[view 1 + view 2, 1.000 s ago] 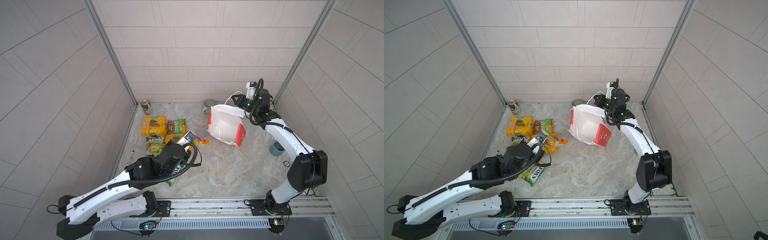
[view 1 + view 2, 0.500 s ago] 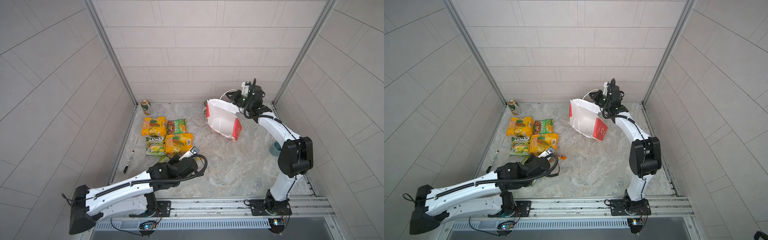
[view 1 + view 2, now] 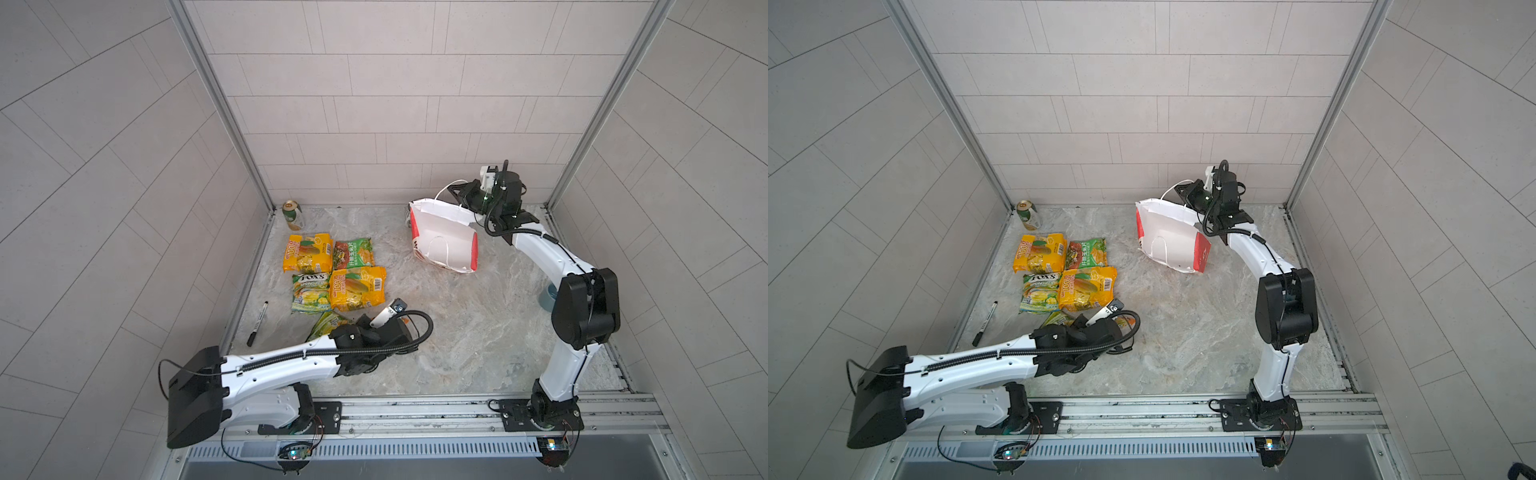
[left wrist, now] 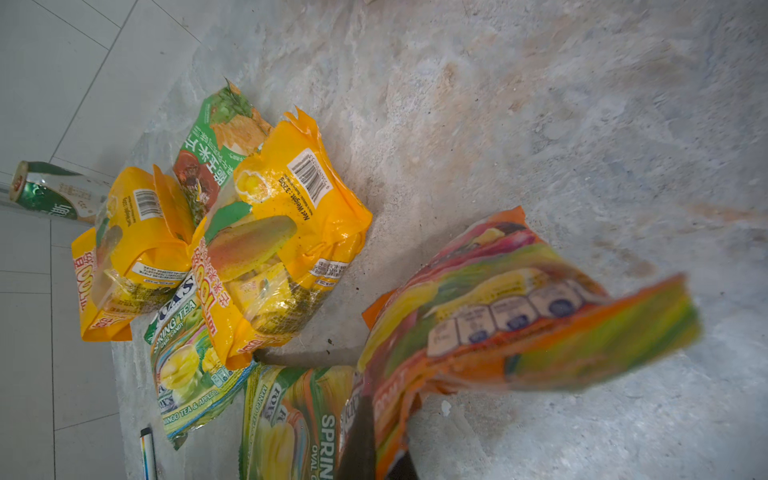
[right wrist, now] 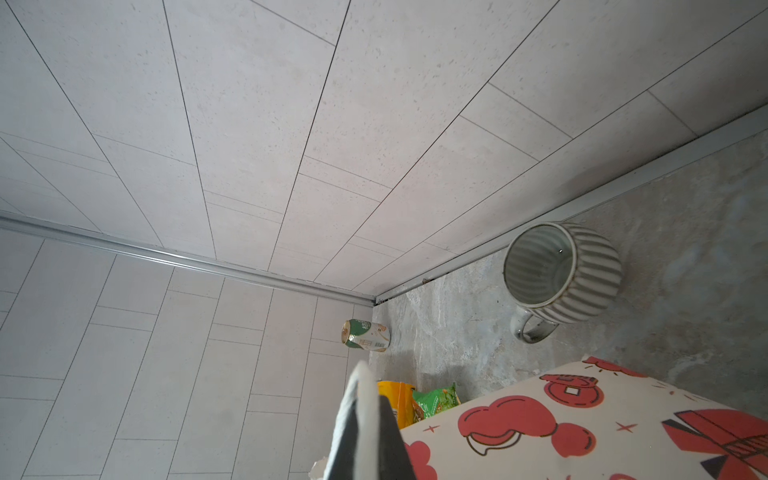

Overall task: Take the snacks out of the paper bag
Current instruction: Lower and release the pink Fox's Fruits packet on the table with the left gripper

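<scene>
Several snacks lie flat at the left: two yellow-orange packets (image 3: 307, 257) (image 3: 358, 289), a green chips packet (image 3: 353, 253) and a green-yellow FOX'S packet (image 3: 311, 293). Another FOX'S packet (image 4: 286, 419) lies by my left gripper (image 4: 380, 449). That gripper is shut on the corner of the orange-pink FOX'S packet (image 4: 519, 316), which hangs just above the floor. In both top views the arm hides these jaws. The white paper bag (image 3: 444, 241) with red sides stands tilted at the back right. My right gripper (image 5: 368, 432) is shut on its white handle.
A green-gold drink can (image 3: 292, 214) stands in the back left corner. A ribbed grey mug (image 5: 557, 278) sits behind the bag by the back wall. A black marker (image 3: 257, 324) lies at the left edge. A blue-grey cup (image 3: 546, 299) stands behind the right arm.
My left arm has pulled back toward the front and sunk low, still holding the orange-pink packet. My right gripper has carried the bag's rim toward the back wall.
</scene>
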`<state>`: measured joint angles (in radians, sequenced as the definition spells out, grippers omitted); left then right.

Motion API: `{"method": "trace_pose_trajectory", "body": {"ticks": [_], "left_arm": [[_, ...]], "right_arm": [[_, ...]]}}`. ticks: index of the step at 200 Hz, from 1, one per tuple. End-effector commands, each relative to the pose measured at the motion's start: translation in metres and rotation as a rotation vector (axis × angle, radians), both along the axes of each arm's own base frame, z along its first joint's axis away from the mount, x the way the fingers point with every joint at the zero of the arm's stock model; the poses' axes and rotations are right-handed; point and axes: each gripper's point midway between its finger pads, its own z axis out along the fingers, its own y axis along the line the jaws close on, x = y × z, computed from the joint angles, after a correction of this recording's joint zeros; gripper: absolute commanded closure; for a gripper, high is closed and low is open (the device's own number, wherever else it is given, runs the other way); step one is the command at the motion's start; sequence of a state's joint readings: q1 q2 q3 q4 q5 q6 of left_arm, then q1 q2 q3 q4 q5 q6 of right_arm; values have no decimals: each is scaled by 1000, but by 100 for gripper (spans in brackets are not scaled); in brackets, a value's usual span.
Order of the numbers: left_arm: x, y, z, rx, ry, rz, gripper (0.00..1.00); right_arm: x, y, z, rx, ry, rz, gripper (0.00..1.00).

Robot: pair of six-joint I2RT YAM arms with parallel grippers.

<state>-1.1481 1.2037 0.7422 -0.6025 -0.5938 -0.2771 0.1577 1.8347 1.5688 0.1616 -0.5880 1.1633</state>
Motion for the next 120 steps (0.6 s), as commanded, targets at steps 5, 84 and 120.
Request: {"method": "trace_pose_trajectory", "body": {"ticks": [5,84,120], "left_arm": [[4,-7,8,-47,-17,46,100],[-2,-8,-5,-22,47,61,57],[-5,-2,6,32,59,12,50]], "right_arm": [[4,-4,14,27,-29,-17,88],[22,-12,19,40,-17,-39,76],[26,-23,16,30,-11,-63,74]]}}
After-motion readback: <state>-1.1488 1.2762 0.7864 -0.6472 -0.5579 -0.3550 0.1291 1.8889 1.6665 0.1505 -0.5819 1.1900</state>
